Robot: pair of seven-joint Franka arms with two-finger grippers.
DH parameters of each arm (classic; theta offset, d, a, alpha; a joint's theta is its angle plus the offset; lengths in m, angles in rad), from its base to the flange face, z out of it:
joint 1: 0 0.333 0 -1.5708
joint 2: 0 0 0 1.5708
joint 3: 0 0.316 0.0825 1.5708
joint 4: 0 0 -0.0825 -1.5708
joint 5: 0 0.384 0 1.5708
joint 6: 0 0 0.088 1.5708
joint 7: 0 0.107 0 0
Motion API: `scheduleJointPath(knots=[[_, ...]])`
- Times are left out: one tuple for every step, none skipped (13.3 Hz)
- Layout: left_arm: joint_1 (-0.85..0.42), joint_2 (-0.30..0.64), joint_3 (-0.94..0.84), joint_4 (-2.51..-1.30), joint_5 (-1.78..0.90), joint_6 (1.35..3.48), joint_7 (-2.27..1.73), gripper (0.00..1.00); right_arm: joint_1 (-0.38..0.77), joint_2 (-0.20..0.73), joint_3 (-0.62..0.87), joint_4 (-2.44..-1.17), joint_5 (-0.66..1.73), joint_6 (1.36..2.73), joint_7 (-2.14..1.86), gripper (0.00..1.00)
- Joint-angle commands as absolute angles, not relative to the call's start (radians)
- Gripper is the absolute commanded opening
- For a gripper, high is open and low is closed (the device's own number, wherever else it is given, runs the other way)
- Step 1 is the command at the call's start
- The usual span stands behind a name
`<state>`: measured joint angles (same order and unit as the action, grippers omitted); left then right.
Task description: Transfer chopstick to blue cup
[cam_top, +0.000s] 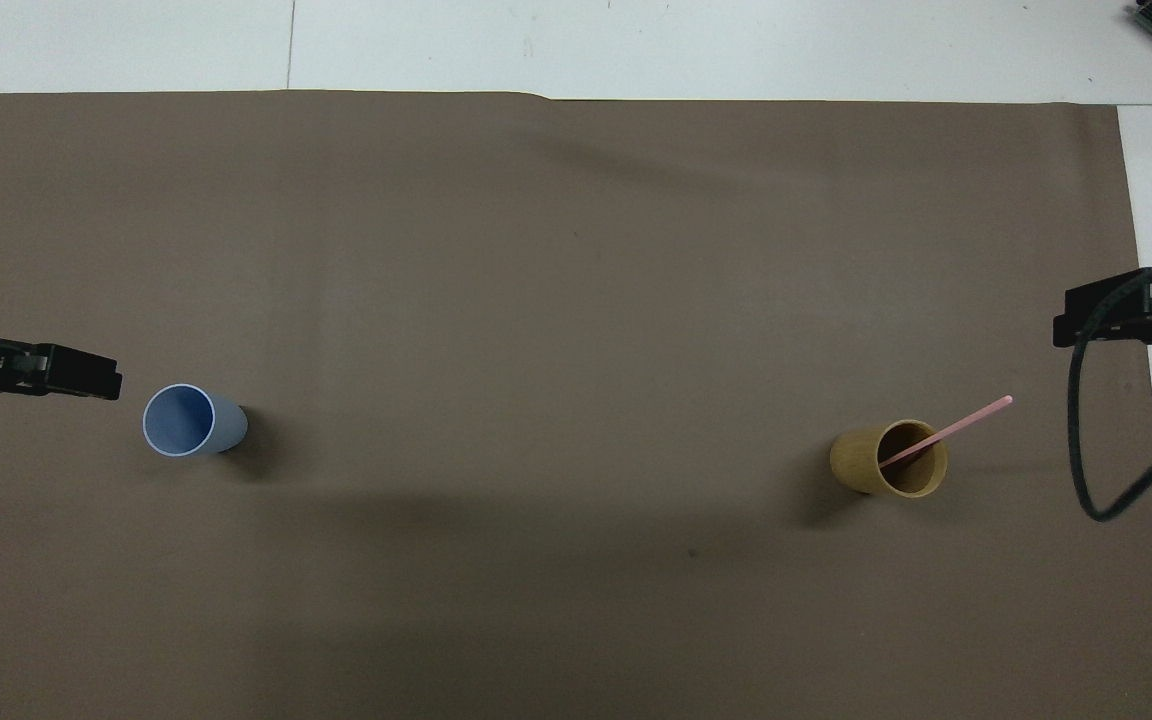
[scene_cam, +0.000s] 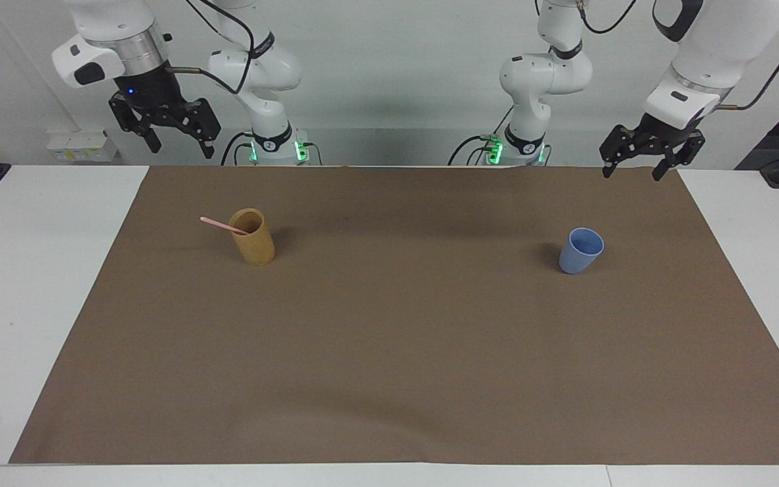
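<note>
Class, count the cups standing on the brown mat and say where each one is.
2. The blue cup stands toward the left arm's end of the table, empty. The tan cup stands toward the right arm's end, with the chopstick leaning in it. Nothing hides another.

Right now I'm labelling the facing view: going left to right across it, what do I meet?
Right gripper → thin pale-pink chopstick → tall tan bamboo-coloured cup → small light-blue plastic cup → left gripper.

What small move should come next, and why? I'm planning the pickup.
Probably lower the open left pincer toward the blue cup, which stands empty at that arm's end; the chopstick leans out of the tan cup and nothing is held.
</note>
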<state>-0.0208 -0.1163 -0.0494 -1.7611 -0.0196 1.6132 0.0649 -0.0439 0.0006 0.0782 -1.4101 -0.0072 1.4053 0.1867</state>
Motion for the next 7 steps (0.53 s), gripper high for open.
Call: scheduleJointPath(knots=[[-0.026, -0.127, -0.046, -1.782, -0.015, 1.637, 0.078, 1.0, -0.054, 0.008, 0.08, -1.396, 0.014, 1.401, 0.164, 1.0], [-0.025, -0.129, -0.046, -1.795, -0.015, 1.637, 0.078, 1.0, -0.052, 0.008, 0.08, -1.396, 0.014, 1.402, 0.164, 1.0], [-0.025, -0.136, -0.045, -1.808, -0.015, 1.64, 0.08, 1.0, -0.052, 0.008, 0.081, -1.396, 0.014, 1.401, 0.164, 1.0], [-0.026, -0.138, -0.044, -1.81, -0.015, 1.649, 0.08, 1.0, -0.052, 0.008, 0.081, -1.396, 0.014, 1.399, 0.164, 1.0], [-0.026, -0.137, -0.046, -1.81, -0.015, 1.672, 0.08, 1.0, -0.052, 0.008, 0.081, -1.396, 0.014, 1.399, 0.164, 1.0], [-0.025, -0.135, -0.045, -1.812, -0.015, 1.681, 0.08, 1.0, -0.054, 0.008, 0.081, -1.396, 0.014, 1.401, 0.163, 1.0], [-0.018, -0.137, -0.044, -1.827, -0.015, 1.684, 0.08, 1.0, -0.055, 0.008, 0.078, -1.396, 0.014, 1.399, 0.161, 1.0]])
